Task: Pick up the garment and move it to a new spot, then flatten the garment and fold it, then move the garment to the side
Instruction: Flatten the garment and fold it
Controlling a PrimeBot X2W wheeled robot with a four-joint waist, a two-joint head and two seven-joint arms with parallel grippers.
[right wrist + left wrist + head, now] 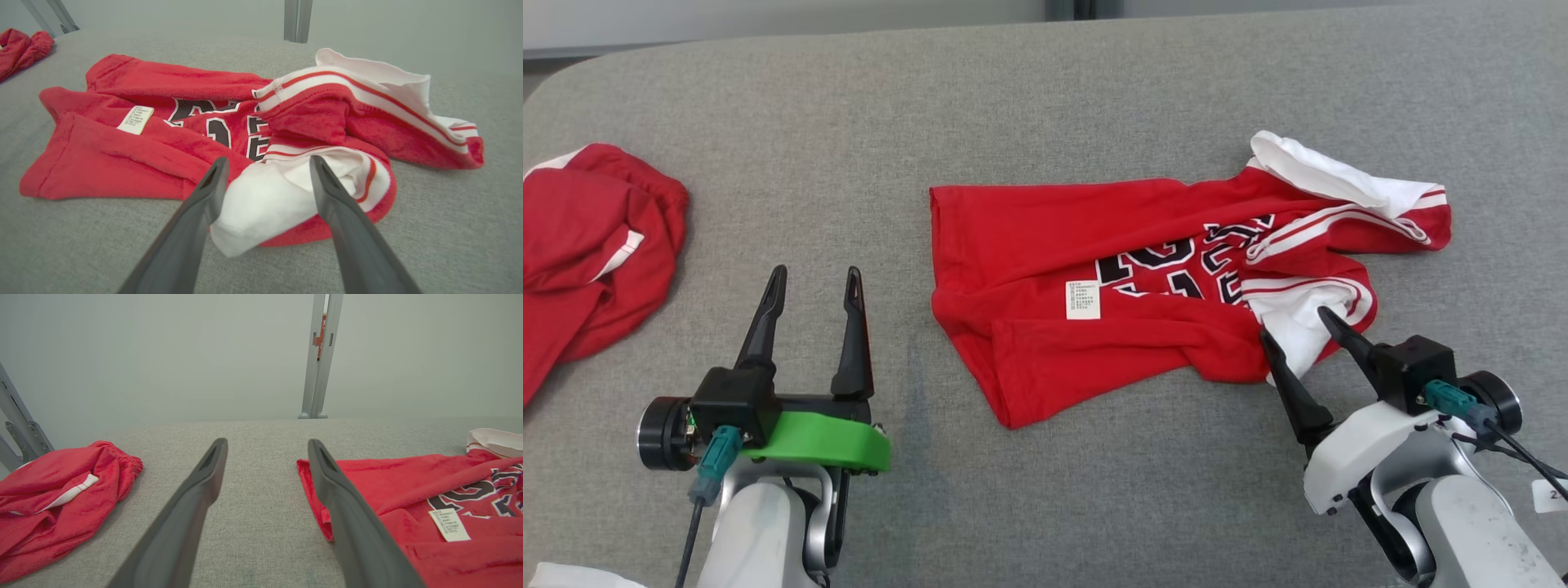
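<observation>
Red garment (1045, 237) on grey fabric (849, 122)

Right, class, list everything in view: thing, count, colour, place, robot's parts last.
Crumpled red jersey with black lettering: one, red, table centre-right.
White care label: one, white, on the jersey.
Bunched red garment with white stripe: one, red, table's left edge.
Grey fabric-covered table: one, grey, under both garments.
Grey metal posts: at least two, grey, behind table.
Left gripper: one, dark, open over bare table.
Right gripper: one, dark, open astride jersey's white fold.
</observation>
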